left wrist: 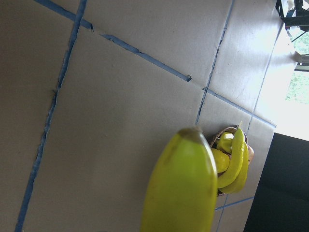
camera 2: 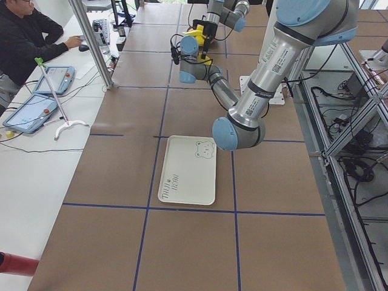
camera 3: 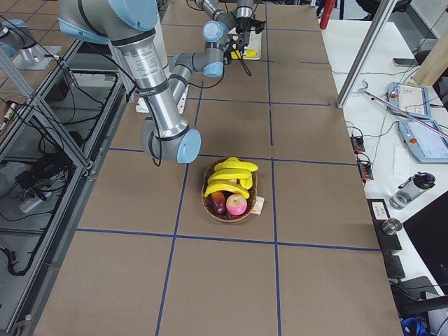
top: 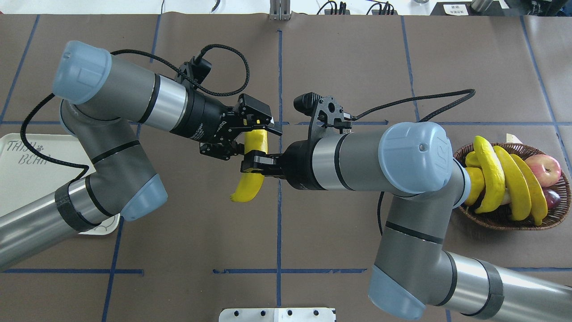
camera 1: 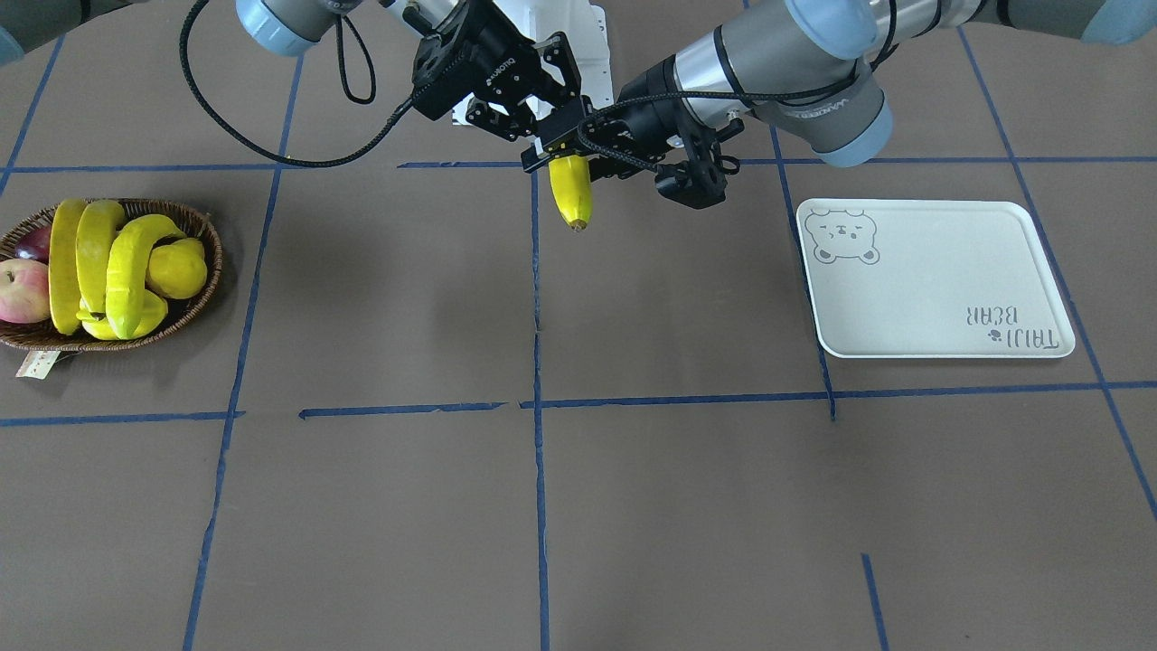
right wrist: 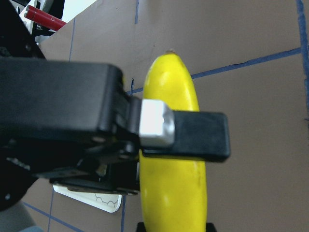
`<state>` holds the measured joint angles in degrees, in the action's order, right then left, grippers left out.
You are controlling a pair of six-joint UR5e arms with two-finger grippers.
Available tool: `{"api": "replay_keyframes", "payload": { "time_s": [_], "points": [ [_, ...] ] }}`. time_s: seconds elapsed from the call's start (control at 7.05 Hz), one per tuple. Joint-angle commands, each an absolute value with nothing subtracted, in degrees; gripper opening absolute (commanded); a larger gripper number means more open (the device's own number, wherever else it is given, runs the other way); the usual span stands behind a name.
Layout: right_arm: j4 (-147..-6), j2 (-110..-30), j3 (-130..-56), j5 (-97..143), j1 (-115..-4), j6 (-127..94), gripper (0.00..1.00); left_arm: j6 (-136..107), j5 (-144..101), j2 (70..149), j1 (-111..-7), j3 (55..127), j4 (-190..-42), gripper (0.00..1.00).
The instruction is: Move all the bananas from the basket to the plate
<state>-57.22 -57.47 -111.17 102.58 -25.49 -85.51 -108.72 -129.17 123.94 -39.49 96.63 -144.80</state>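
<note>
One banana (camera 1: 571, 194) is airborne: bright yellow, curved, dark tip pointing sideways. It is held roughly level above the desk (camera 1: 633, 506), about midway between its left and right ends.

Right pincer (top: 257, 163) is clenched on it; in the right wrist view its fingers sit flush on both sides. Left pincer (top: 260, 133) is at one end of the banana. Can't tell whether it's clamped or just around it.

Counts:
- 4 yellow bananas in all: 1 in the air, 3 more bananas (camera 1: 95, 258) lying side by side in the basket (camera 1: 213, 271) at the desk's right end.
- Same basket: 1 yellow pear (camera 1: 181, 268), 1 red apple (camera 1: 23, 291), 1 dark purple fruit (camera 1: 36, 244).
- 1 plate (camera 1: 940, 280), off-white with a grey bear drawing, flat near the desk's left end, well apart from the banana.
</note>
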Motion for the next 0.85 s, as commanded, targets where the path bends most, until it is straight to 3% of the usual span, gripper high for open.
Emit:
{"api": "replay_keyframes", "payload": {
  "time_s": [0.0,0.14,0.71],
  "points": [
    [-57.2,-57.6,-111.2,102.9,-25.5,-85.5,0.96,-108.2,-129.2,123.2,-39.6,96.8,-144.8,0.0],
    [-57.1,-57.6,-111.6,102.9,-25.4,-86.4,1.0,-108.3,-129.1,123.3,-40.0,96.8,-144.6,0.0],
    [-58.0,-59.7,-115.0,104.2,-26.6,-87.4,1.0,-106.8,-133.6,119.6,-47.2,96.5,-139.0,0.0]
  ]
}}
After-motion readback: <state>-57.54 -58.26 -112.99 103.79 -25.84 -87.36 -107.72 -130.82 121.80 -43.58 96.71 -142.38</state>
